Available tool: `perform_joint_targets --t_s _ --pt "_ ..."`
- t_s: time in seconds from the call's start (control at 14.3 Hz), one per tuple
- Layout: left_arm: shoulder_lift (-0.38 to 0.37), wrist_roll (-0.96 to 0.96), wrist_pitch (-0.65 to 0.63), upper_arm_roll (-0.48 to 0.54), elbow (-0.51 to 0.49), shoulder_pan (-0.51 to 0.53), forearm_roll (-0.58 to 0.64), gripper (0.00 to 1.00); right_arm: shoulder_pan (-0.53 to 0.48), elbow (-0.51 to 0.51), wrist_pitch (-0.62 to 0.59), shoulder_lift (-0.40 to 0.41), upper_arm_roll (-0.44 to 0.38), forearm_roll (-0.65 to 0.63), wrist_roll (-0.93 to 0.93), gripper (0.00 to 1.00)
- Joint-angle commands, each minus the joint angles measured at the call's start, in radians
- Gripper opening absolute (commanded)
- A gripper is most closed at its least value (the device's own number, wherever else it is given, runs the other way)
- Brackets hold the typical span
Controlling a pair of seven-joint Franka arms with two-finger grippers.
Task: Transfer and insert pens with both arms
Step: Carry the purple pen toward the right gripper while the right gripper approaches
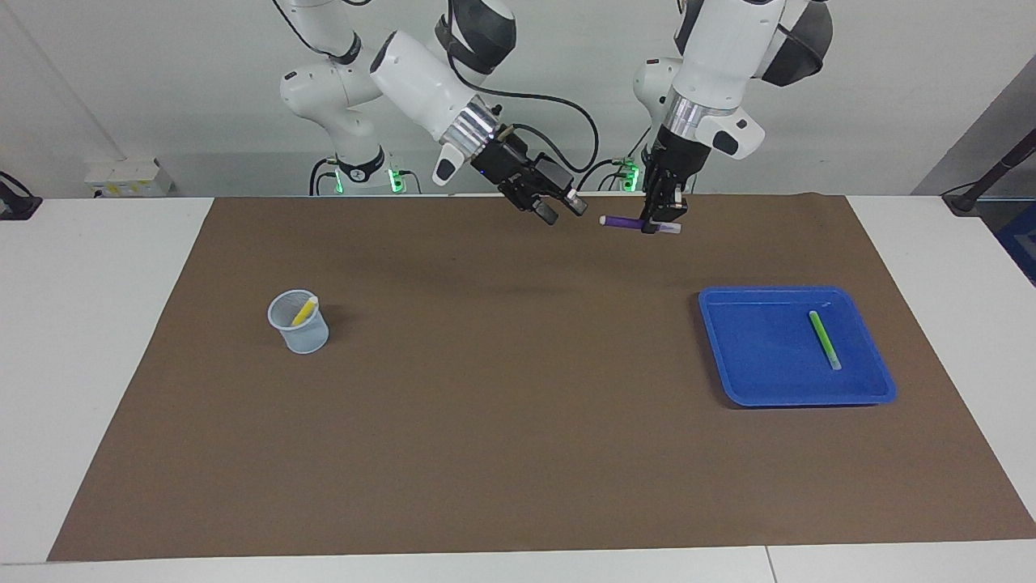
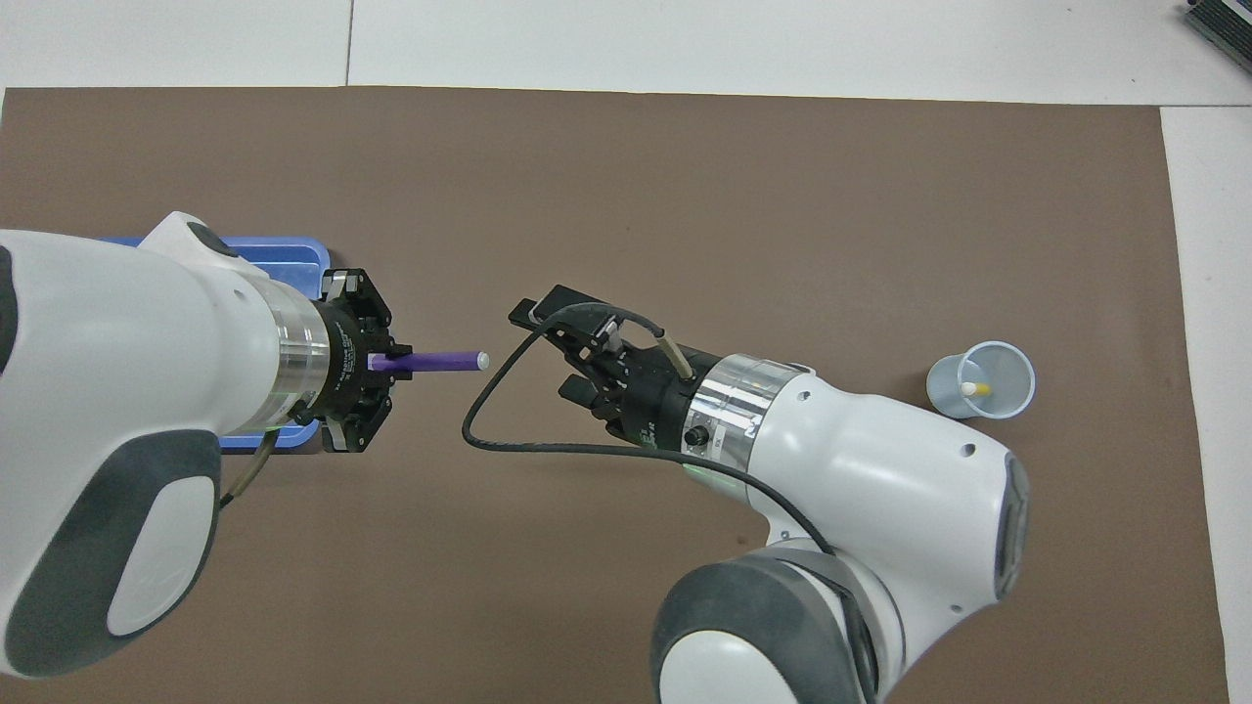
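Both grippers hang in the air over the brown mat (image 1: 518, 421) that covers the middle of the table (image 1: 97, 324). The left gripper (image 1: 662, 217) is clamped on the purple pen (image 1: 622, 222), gripping it near its pale cap end so that the pen lies level, its free purple length and rounded white tip pointing toward the right gripper (image 1: 560, 209). In the overhead view the same pen (image 2: 440, 361) sticks out of the left gripper (image 2: 377, 364) toward the middle of the mat (image 2: 685, 196). The right gripper's (image 2: 553, 352) fingers are spread wide with nothing between them; it faces the pen's tip, just beside it but apart from it.

About as far out as the grippers, toward the left arm's end of the table, a blue tray (image 1: 761, 389) rests on the mat. The light green pen (image 1: 825, 339) lies flat in it, in the part of the tray toward that end. From overhead only parts of the tray (image 2: 293, 256) show past the left arm.

Toward the right arm's end, about as far out as the tray, stands a small pale blue cup (image 1: 301, 334). The yellow pen (image 1: 304, 311) leans inside it, its top end resting against the rim. Overhead, the cup (image 2: 1007, 396) and the pen's upper end (image 2: 974, 388) show just past the right arm.
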Motion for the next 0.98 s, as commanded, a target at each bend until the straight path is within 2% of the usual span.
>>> perform_joint_targets --t_s 0.0,0.35,0.63,0.91 --pt "-0.037 -0.029 -0.017 0.011 -0.031 -0.026 0.005 0.0 0.027 0.039 0.036 0.037 0.001 0.025 0.025 1.0" --pt "-0.04 -0.027 -0.028 0.011 -0.031 -0.026 0.005 0.0 0.053 0.04 0.038 0.044 0.001 0.026 0.043 0.99" --pt "-0.045 -0.026 -0.029 0.011 -0.031 -0.026 0.005 0.0 0.067 0.042 0.039 0.044 0.002 0.026 0.052 0.73" --pt "-0.045 -0.027 -0.029 0.011 -0.032 -0.026 0.005 0.0 0.089 0.054 0.128 0.079 0.019 0.026 0.054 0.65"
